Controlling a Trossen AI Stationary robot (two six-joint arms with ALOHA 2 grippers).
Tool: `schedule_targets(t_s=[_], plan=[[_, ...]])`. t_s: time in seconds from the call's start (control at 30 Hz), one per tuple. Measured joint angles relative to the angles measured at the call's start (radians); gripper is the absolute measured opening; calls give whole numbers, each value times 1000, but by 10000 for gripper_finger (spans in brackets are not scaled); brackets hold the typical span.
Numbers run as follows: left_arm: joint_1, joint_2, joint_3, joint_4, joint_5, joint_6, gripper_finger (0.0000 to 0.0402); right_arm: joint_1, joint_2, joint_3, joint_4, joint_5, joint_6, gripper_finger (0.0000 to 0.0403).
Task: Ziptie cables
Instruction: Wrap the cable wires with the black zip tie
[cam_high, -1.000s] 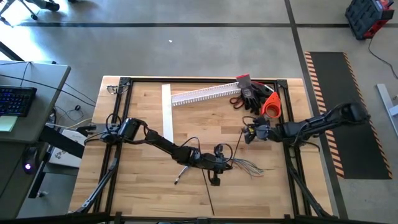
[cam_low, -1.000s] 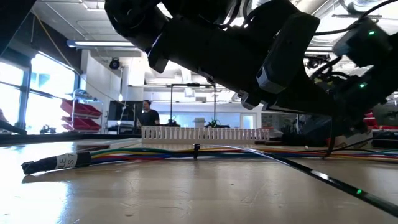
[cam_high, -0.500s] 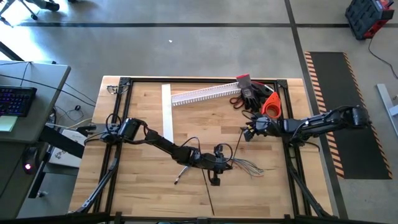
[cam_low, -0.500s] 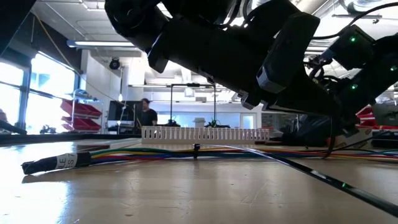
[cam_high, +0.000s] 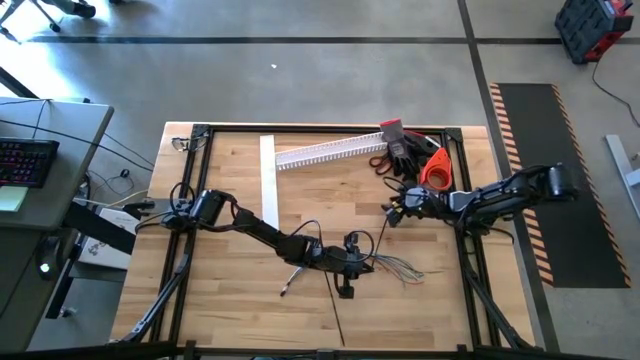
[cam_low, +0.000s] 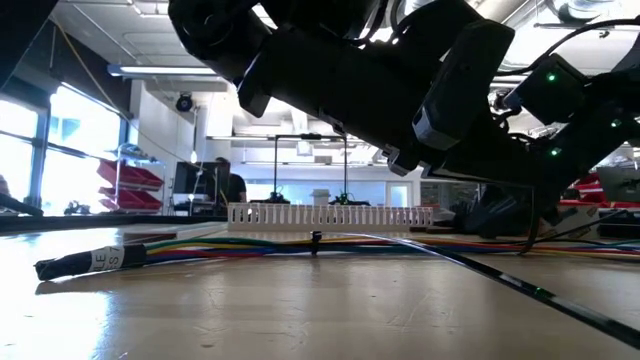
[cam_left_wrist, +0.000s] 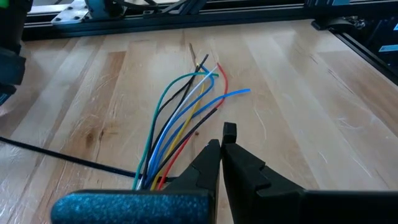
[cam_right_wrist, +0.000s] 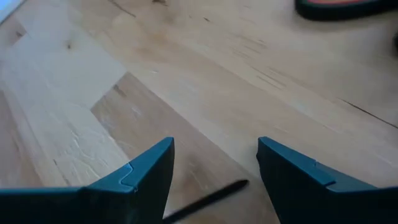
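Left gripper (cam_left_wrist: 222, 144), fingers pressed together, lay low on the table (cam_high: 230, 270) at the cables (cam_high: 390, 266), whose coloured wire ends fanned out on the wood just ahead of its tips, with the left arm stretched flat from the table's left edge toward the middle. Right gripper (cam_right_wrist: 214, 162), fingers spread and holding nothing, hovered over the upper end of a ziptie (cam_high: 382, 226), whose tip showed between the fingers; a second ziptie (cam_high: 336, 316) lay near the table's front edge. The right arm reached in from the right edge, and beyond the left arm lay the white slotted channel (cam_high: 330, 151) and the flat white strip (cam_high: 268, 178).
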Motion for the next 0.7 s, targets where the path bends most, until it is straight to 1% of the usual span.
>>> schedule_targets(t_s=[0.1, 0.3, 0.5, 0.7], plan=[[0, 0, 0, 0, 0, -1, 0, -1, 15, 2, 3, -45, -3, 215], [-1, 0, 0, 0, 0, -3, 0, -1, -4, 2, -16, -135, -21, 215], [0, 0, 0, 0, 0, -3, 0, 0, -11, 3, -37, -150, -1, 215], [0, 0, 0, 0, 0, -2, 0, 1, -9, -2, -8, -164, 0, 212]])
